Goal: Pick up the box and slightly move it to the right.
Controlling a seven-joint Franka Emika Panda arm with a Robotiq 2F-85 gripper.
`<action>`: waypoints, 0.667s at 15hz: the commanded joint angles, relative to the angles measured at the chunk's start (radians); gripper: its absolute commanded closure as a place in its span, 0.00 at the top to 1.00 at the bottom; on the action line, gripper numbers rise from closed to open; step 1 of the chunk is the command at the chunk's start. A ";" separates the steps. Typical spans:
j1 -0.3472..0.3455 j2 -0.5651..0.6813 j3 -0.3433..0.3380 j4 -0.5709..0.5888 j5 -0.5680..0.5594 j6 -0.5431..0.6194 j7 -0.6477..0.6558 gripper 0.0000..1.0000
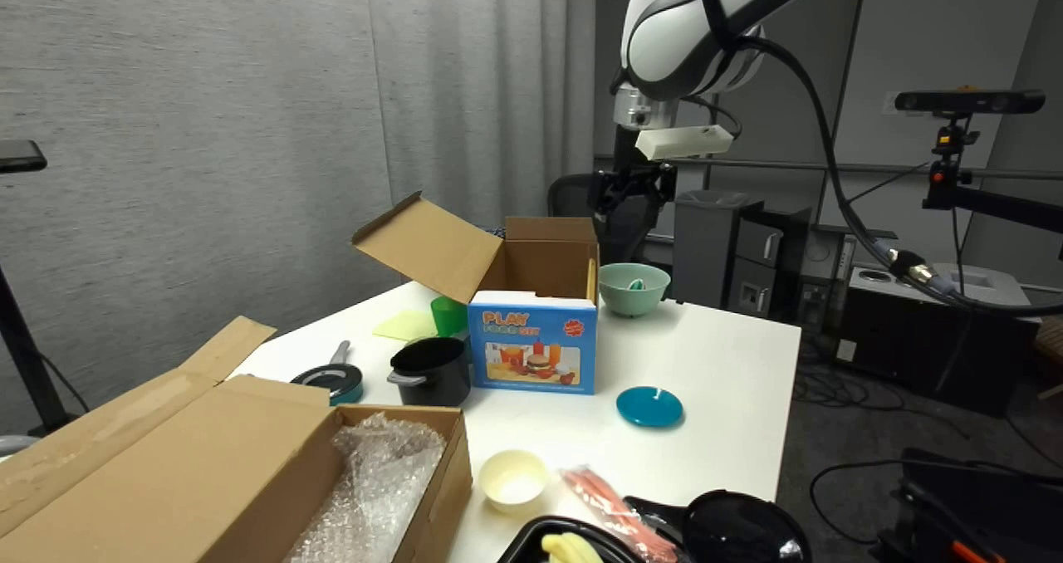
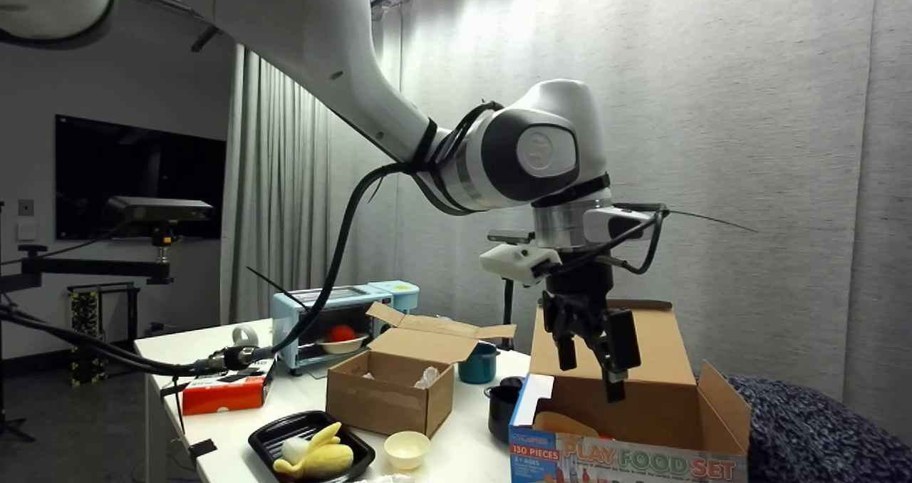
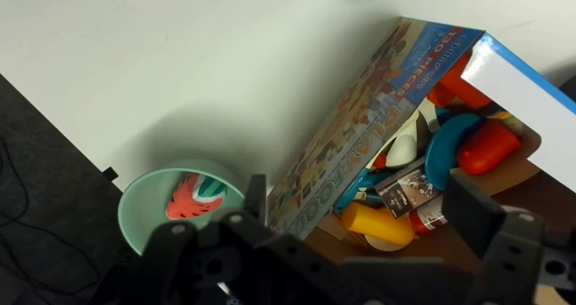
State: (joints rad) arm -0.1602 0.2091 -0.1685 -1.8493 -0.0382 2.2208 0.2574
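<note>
One printed wall [image 3: 360,125] of box [image 1: 533,347] best straddled; jaws parted above, nothing gripped. Bowl [image 3: 146,210] alongside to be cleared, wall to be pinched firmly, box to be lifted slowly.

Open cardboard boxes: 2. Small blue-printed box [image 1: 533,347]; larger plain brown carton [image 1: 241,459], at 8 o'clock from it in an exterior view; same origin below. Bowls outside boxes: 3. Round mint-green bowl [image 1: 629,300], between 2 and 3 o'clock; round cream bowl [image 1: 513,480], 6 o'clock; off-white bowl [image 2: 340,345] in light-blue oven [image 2: 287,326]. Round teal plate [image 1: 650,408] on white table [image 1: 731,355]: 1, 4 o'clock. Bright-green cup [image 1: 449,317]: 1, 9 o'clock.
</note>
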 commanded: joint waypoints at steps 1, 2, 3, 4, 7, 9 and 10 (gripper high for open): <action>0.009 0.110 -0.006 0.116 -0.002 0.005 0.045 1.00; 0.011 0.135 -0.006 0.137 0.000 0.012 0.056 1.00; 0.014 0.162 -0.008 0.160 -0.001 0.017 0.075 1.00; 0.015 0.184 -0.008 0.174 0.002 0.021 0.085 1.00; 0.028 0.241 -0.017 0.215 -0.007 0.015 0.135 1.00; 0.032 0.274 -0.019 0.240 -0.003 0.009 0.158 1.00; 0.035 0.286 -0.022 0.252 -0.005 0.005 0.170 1.00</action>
State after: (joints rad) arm -0.1454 0.4390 -0.1681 -1.6697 -0.0385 2.2430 0.3848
